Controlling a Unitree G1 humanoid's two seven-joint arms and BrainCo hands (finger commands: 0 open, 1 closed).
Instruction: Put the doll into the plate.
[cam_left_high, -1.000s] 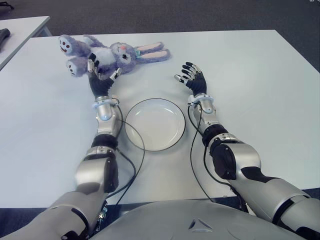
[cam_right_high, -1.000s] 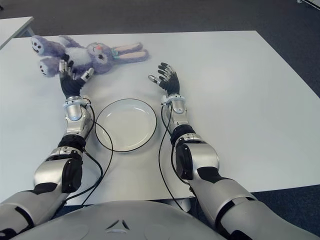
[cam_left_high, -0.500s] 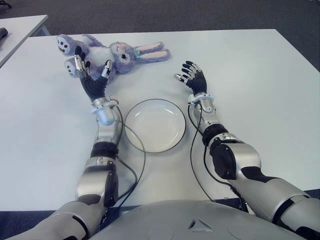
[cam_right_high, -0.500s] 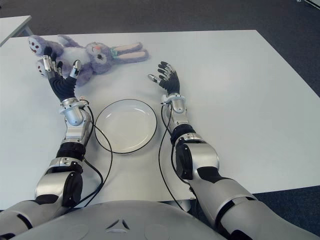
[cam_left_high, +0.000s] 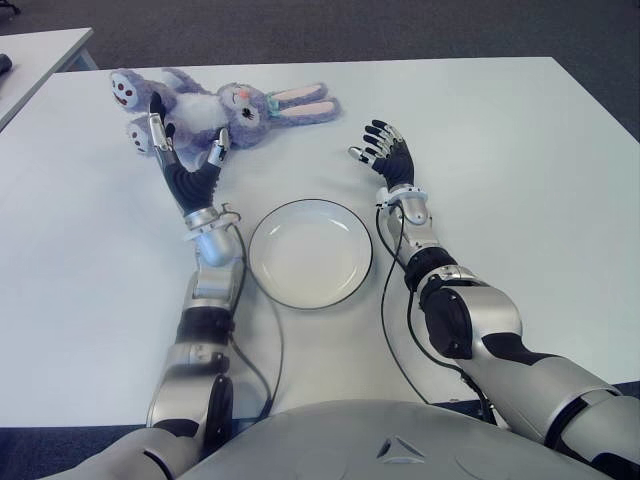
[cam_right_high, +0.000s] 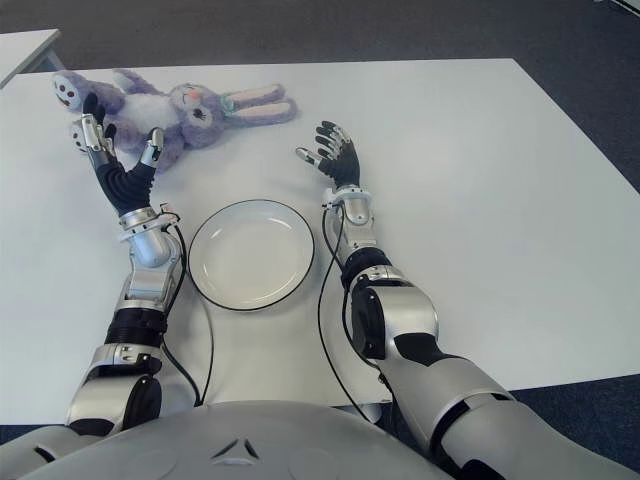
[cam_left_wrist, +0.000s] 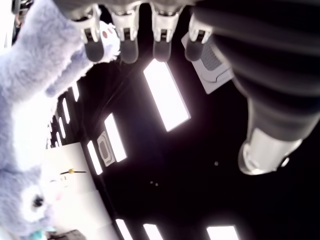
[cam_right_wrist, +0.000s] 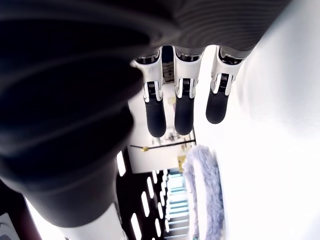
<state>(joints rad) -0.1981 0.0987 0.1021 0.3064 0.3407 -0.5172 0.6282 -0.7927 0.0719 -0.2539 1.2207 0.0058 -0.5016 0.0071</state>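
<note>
From the left eye view, I looked down on a white worktop (cam_left_high: 520, 150). A purple rabbit doll (cam_left_high: 215, 108) lay on its back at the far left of it, feet toward my left and long ears pointing right. My left hand (cam_left_high: 183, 150) was raised with fingers spread, just in front of the doll's body, holding nothing. An empty white plate (cam_left_high: 310, 252) with a dark rim sat nearer to me, between my two forearms and well apart from the doll. My right hand (cam_left_high: 385, 153) showed to the right of the doll's ears, beyond the plate, fingers loosely open and empty. Dark cables (cam_left_high: 392, 300) trailed along both forearms close to the plate's rim. Another pale table (cam_left_high: 35, 55) stood off to the far left.

The right eye view showed the same layout, with nothing lying between the doll and the plate.

In the left wrist view, my fingertips (cam_left_wrist: 127, 47) were straight and apart, with the doll's purple fur just beside them; I could not tell whether they touched it.

In the right wrist view, my fingers (cam_right_wrist: 182, 107) hung extended over the bare worktop, gripping nothing, with the doll's furry edge farther off.
</note>
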